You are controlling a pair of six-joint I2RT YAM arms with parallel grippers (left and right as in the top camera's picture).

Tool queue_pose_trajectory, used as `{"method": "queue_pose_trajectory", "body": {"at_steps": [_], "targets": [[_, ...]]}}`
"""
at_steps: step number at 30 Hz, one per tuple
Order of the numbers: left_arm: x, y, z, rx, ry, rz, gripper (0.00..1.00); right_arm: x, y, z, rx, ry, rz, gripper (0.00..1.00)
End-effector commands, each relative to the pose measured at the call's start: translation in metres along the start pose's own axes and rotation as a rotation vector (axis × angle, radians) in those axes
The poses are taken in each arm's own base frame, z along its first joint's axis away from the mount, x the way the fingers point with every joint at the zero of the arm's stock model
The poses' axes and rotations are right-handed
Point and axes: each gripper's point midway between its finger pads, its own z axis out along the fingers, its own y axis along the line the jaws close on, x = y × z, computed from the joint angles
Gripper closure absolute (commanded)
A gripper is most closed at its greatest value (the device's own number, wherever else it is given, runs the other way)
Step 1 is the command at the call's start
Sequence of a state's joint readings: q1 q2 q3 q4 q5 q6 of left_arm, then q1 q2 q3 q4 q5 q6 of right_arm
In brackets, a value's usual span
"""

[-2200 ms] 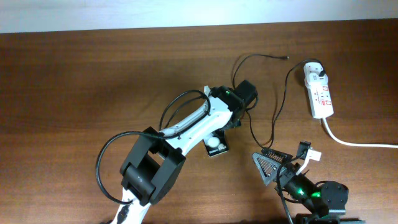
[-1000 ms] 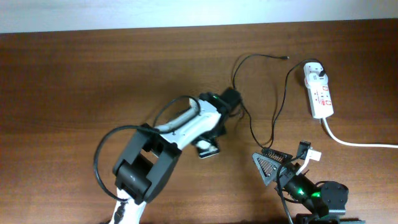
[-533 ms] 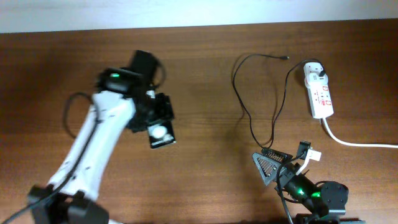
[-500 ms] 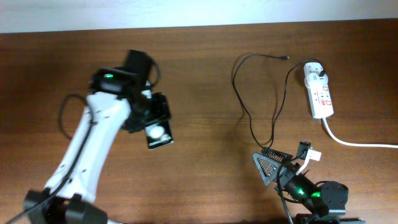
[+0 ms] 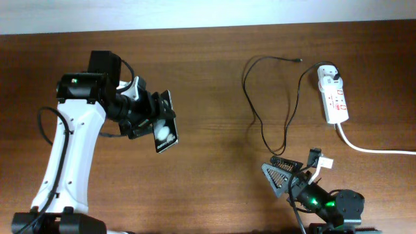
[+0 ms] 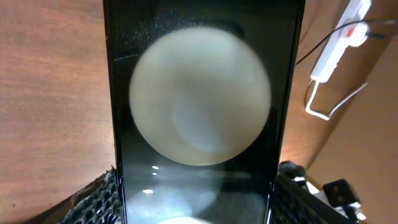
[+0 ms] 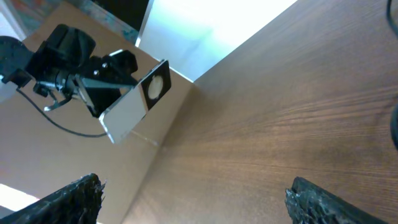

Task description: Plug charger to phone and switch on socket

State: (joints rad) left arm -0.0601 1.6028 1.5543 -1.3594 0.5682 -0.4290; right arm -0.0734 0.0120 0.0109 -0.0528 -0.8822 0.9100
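From right wrist: left gripper (image 7: 111, 93) holds phone (image 7: 135, 104) tilted; overhead adds charger (image 5: 246, 83).

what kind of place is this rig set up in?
Likely a lab or office test bench, can't be sure: wood-grain table against a white wall, white power strip with black charger cable, phone in the left gripper.

One black phone (image 5: 165, 129) with white round spots. One white socket (image 5: 333, 97) with red switch markings, plus a black charger (image 5: 246, 84) cable. Brown table (image 5: 208, 71), fine streaked wood grain.
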Motion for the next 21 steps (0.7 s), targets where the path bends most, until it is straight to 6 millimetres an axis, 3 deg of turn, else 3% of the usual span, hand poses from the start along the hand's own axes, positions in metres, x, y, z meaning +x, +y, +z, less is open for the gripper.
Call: {"method": "queue_pose_trajectory", "body": {"at_steps": [1, 4, 9, 12, 14, 16, 21], "targets": [[-0.003, -0.012, -0.009, 0.051, -0.035, -0.014, 0.41, -0.003, 0.013, -0.002, -0.031, 0.004, -0.034, 0.02], [-0.008, -0.015, -0.009, 0.060, -0.053, -0.009, 0.41, -0.017, 0.034, -0.004, -0.045, -0.018, -0.060, 0.01], [-0.013, -0.017, -0.010, 0.071, -0.072, -0.024, 0.41, -0.045, 0.037, 0.007, 0.037, 0.007, -0.002, 0.00], [-0.015, -0.018, -0.010, 0.074, -0.078, -0.032, 0.41, -0.070, 0.043, 0.026, 0.070, 0.056, 0.010, 0.01], [-0.017, -0.019, -0.010, 0.077, -0.083, -0.034, 0.41, -0.081, 0.057, 0.052, 0.085, 0.093, 0.009, 0.03], [-0.018, -0.019, -0.010, 0.081, -0.089, -0.039, 0.41, -0.072, 0.068, 0.080, 0.115, 0.116, -0.021, 0.03], [-0.021, -0.021, -0.011, 0.087, -0.097, -0.063, 0.41, -0.021, 0.090, 0.139, 0.205, 0.059, -0.141, 0.03]]}}
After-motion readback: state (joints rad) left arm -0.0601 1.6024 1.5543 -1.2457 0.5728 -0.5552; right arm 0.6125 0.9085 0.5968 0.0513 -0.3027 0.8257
